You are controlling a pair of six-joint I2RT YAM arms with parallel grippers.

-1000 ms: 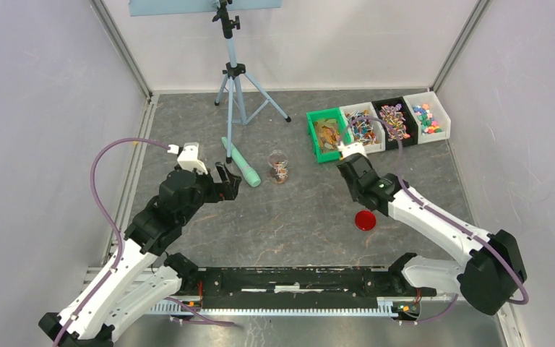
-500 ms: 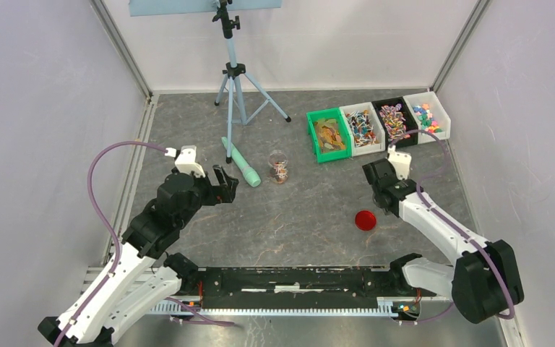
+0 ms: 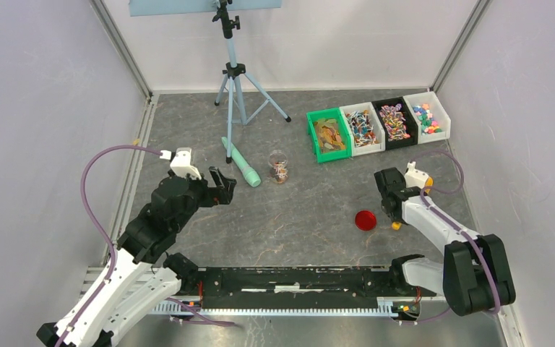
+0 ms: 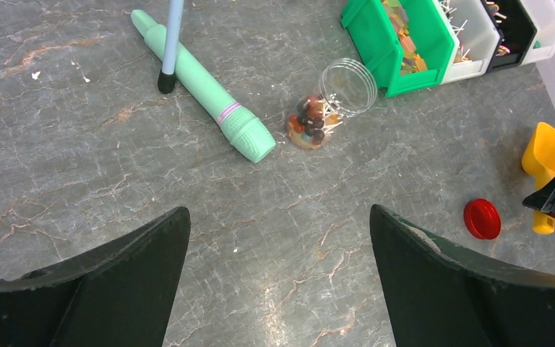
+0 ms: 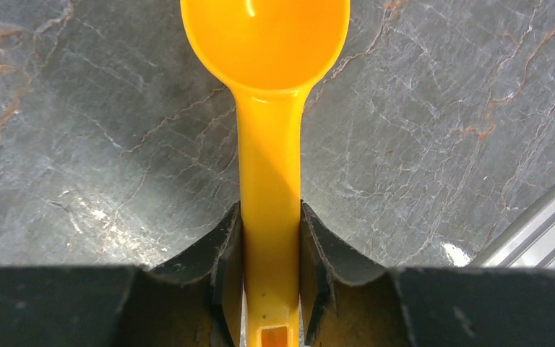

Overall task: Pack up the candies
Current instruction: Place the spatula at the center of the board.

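Observation:
The candies (image 3: 394, 121) fill four bins at the back right, and a few more candies (image 4: 307, 126) lie at the bottom of a clear jar (image 3: 278, 166) mid-table. My right gripper (image 5: 271, 217) is shut on the handle of an orange scoop (image 5: 266, 43), whose bowl is empty. It hovers low over the table, right of the red lid (image 3: 365, 220). From above, only the scoop's handle end (image 3: 396, 225) and part of its bowl show around the right gripper (image 3: 403, 215). My left gripper (image 4: 278, 217) stands open over bare table, near and left of the jar (image 4: 347, 87), with nothing between its fingers.
A mint-green tube (image 3: 241, 163) lies left of the jar, beside a tripod (image 3: 235, 79) at the back. The green bin (image 3: 329, 135) is the bin nearest the jar. A metal rail (image 5: 535, 231) edges the table close to my right gripper.
My right arm has swung with the scoop from the bins down to the right of the red lid. The left arm has drifted slightly left.

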